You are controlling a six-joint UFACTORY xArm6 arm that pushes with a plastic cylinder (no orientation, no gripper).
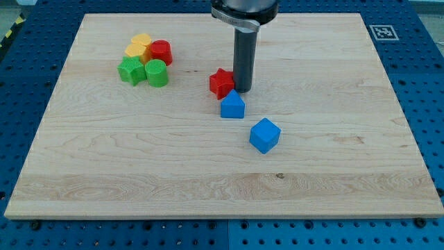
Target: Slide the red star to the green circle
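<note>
The red star [220,82] lies near the board's middle, slightly toward the view's top. My tip [242,90] stands right against the star's right side. The green circle [157,72] sits in a cluster at the view's upper left, well to the left of the star. A blue house-shaped block [232,105] lies just below the star and my tip, close to both.
The cluster also holds a green star [130,70], a red round block [161,52] and two yellow blocks [139,46]. A blue cube [264,135] lies below and right of the blue house block. The wooden board [333,173] rests on a blue pegboard.
</note>
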